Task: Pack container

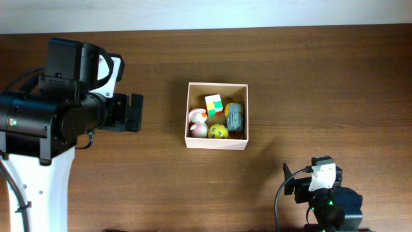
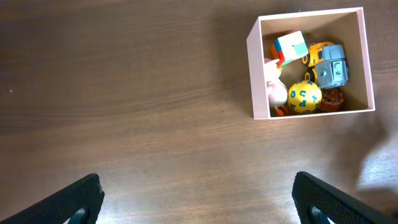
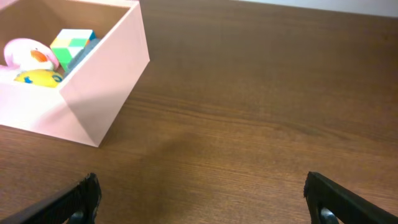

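1. Nearest, by the near edge of the table point(image 1: 309, 77) on the robot's right, the right gripper point(image 3: 199, 205) sits low over the wood. Its two dark fingers point(image 3: 81, 199) are spread wide with only bare wood between them, so it is released and grasps nothing.
2. Ahead of it and to its left is the container point(image 3: 102, 81), well apart from those fingers. In the right wrist view, one corner of its pale outer wall points toward the camera.
3. The container rests flat near the middle of the table, open at the top and tan-brown inside.
4. Against its near wall lie a pink and white toy point(image 1: 197, 119) and a yellow ball point(image 1: 218, 131) with blue marks, side by side. A small orange-brown thing point(image 2: 331, 98) fills the near right corner, too hidden to name.
5. Behind them a colour cube point(image 1: 214, 104) stands near the box's centre, with a grey and yellow toy vehicle point(image 1: 235, 116) just beside it along the right wall.
6. Level with the box, well apart on the robot's left, the left gripper point(image 2: 199, 202) hangs above the table, fingers spread and nothing held.
7. Farthest, a white strip point(image 1: 193, 13) runs beyond the table's far edge.
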{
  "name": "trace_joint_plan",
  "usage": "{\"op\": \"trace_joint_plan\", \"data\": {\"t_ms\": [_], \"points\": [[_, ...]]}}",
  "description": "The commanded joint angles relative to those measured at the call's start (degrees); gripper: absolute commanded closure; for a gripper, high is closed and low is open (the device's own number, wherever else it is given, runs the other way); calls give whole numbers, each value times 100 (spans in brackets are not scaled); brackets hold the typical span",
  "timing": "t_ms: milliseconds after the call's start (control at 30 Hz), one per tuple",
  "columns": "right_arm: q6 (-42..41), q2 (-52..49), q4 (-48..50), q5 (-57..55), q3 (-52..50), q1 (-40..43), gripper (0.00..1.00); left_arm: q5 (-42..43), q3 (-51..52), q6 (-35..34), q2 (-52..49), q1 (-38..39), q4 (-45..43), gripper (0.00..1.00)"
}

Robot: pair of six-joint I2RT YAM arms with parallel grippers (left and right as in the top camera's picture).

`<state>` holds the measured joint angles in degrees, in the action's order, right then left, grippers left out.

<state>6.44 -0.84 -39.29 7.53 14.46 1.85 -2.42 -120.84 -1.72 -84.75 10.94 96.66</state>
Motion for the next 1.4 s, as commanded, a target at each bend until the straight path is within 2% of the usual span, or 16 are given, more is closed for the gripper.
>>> {"op": "trace_joint_plan", "data": {"t_ms": [0,233,1233,1300,1367], "points": [[22,66,125,-7,-192,48,1,-39,11,-15,35,-24,0,1],[20,66,157,42,-527,48,1,-39,11,-15,35,-24,0,1],[20,63,157,37,-525,48,1,-197,11,15,55,-33,-22,1],[22,63,157,39,-525,48,1,-570,37,70,157,-39,-339,1],[22,63,157,37,-525,48,1,-667,262,72,372,-116,-1080,1]]}}
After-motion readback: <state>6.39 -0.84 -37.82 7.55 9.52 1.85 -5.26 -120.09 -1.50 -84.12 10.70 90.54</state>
